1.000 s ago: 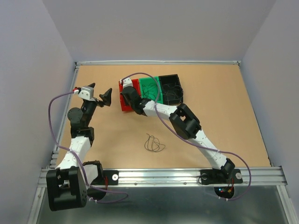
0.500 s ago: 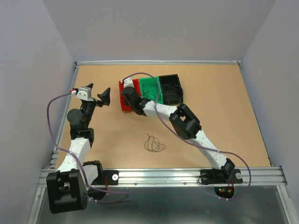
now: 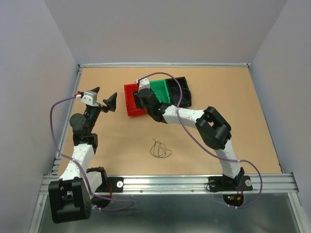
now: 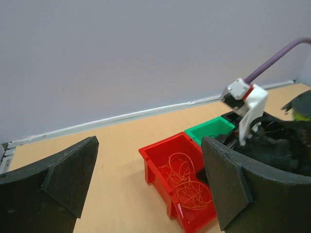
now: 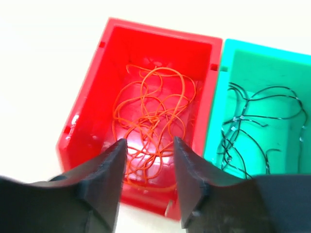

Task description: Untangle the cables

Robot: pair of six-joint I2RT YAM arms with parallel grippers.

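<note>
The cables lie in four places. A dark tangle (image 3: 160, 149) rests loose on the table's middle. Orange-red cables (image 5: 153, 116) are heaped in the red bin (image 3: 129, 103). Dark ones (image 5: 252, 121) lie in the green and black bins. My right gripper (image 5: 148, 145) hangs just above the red bin's near end, open, with nothing between its fingers. From above, the right gripper (image 3: 139, 99) covers the bin's right side. My left gripper (image 3: 103, 97) is raised left of the bins, wide open and empty. Its own view shows the left gripper (image 4: 148, 187) facing the red bin (image 4: 163, 160).
Red, green (image 3: 158, 88) and black (image 3: 179, 91) bins stand side by side at the table's back middle. The right arm's elbow (image 3: 214, 128) rises over the table's right half. Grey walls close in both sides and the back.
My right gripper has opened over the red bin and its arm has swung to the right, baring more of the bin. The left arm has hardly moved.
</note>
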